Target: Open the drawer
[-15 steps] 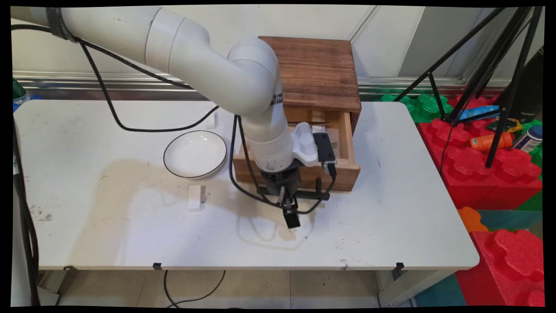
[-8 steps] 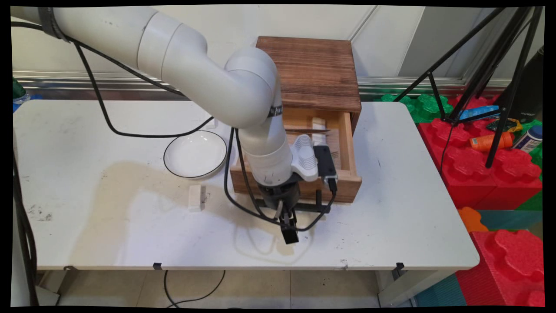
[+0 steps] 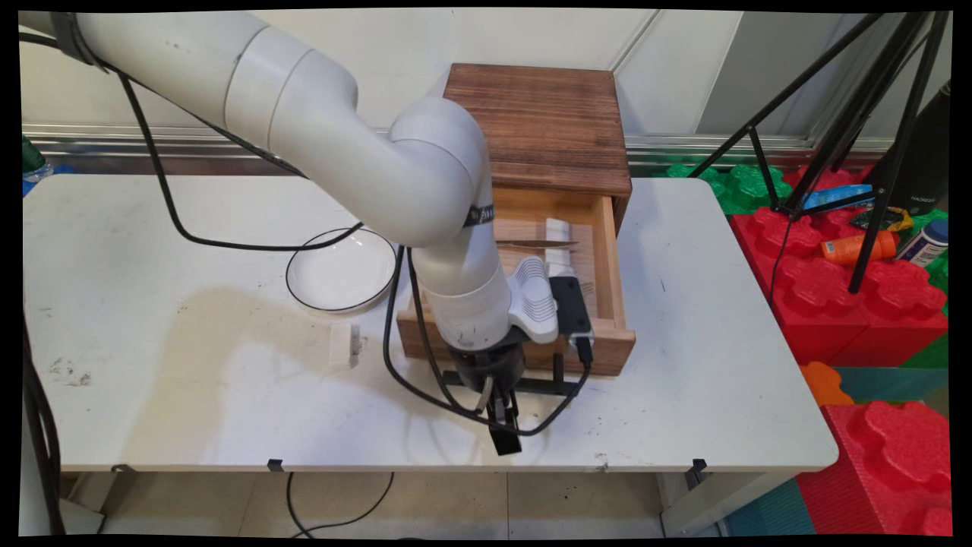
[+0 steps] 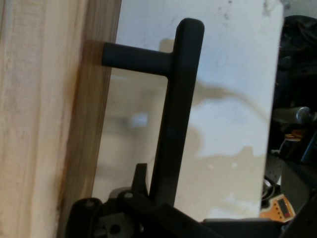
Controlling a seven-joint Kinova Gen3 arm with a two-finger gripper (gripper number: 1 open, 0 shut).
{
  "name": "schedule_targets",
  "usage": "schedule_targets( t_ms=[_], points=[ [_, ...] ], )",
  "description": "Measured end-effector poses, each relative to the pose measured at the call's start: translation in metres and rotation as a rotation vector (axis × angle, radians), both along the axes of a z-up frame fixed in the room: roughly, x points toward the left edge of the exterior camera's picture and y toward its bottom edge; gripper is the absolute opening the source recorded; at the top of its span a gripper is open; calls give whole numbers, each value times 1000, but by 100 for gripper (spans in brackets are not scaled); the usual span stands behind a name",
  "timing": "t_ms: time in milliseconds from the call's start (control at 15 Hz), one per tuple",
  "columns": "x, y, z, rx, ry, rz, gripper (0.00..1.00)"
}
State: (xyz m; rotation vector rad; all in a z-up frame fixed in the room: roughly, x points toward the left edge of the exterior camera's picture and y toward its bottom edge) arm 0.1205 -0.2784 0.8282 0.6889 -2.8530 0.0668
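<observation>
A dark wooden cabinet (image 3: pixel 539 129) stands at the back of the white table (image 3: pixel 190 395), with its light wood drawer (image 3: pixel 607 346) pulled well out towards the near edge. My gripper (image 3: pixel 501 425) points down in front of the drawer and is open around the black bar handle (image 3: pixel 548 386). In the hand view the handle (image 4: pixel 176 114) runs up from between my fingers, and the drawer front (image 4: pixel 44 119) fills the left. Inside the drawer lie a white object (image 3: pixel 558 230), a slim metal utensil (image 3: pixel 535 244) and a fork (image 3: pixel 585 289).
A white plate with a dark rim (image 3: pixel 342 270) sits left of the drawer, and a small white block (image 3: pixel 343 346) lies in front of it. Black cables (image 3: pixel 414 380) loop around the gripper. Red foam blocks (image 3: pixel 858 304) and a tripod (image 3: pixel 873 152) stand to the table's right.
The gripper has moved towards the table's near edge with the handle, and the drawer has slid further out of the cabinet, uncovering more of its inside.
</observation>
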Motion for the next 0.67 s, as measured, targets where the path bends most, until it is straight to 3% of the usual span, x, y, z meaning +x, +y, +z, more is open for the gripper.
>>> schedule_targets(
  t_ms=[667],
  points=[
    [-8, 22, 3, 19, 5, -9, 100]
  ],
)
